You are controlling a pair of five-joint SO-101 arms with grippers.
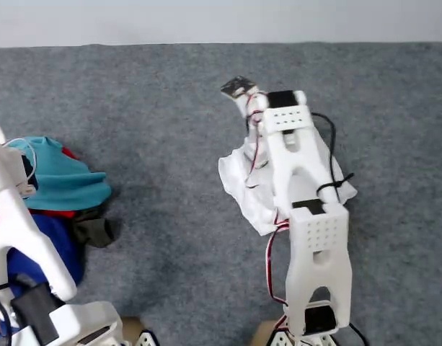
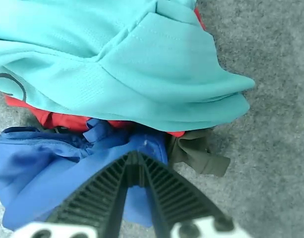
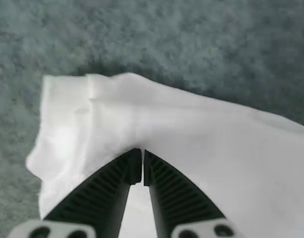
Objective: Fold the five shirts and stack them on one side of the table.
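Observation:
A white shirt (image 1: 239,180) lies crumpled on the grey carpet near the middle, partly under the right arm (image 1: 307,209). In the right wrist view my right gripper (image 3: 142,152) is shut, its tips pinching a fold of the white shirt (image 3: 201,144). At the left edge sits a heap of shirts: a teal shirt (image 1: 62,176) on top, a red shirt (image 2: 67,120) under it, a blue shirt (image 2: 37,163) and a dark olive shirt (image 2: 196,151) at the side. My left gripper (image 2: 137,154) hangs shut just above the blue shirt.
Grey carpet (image 1: 163,130) covers the table, with open room between the heap and the white shirt and along the far side. The left arm (image 1: 19,231) stands over the heap at the near left corner.

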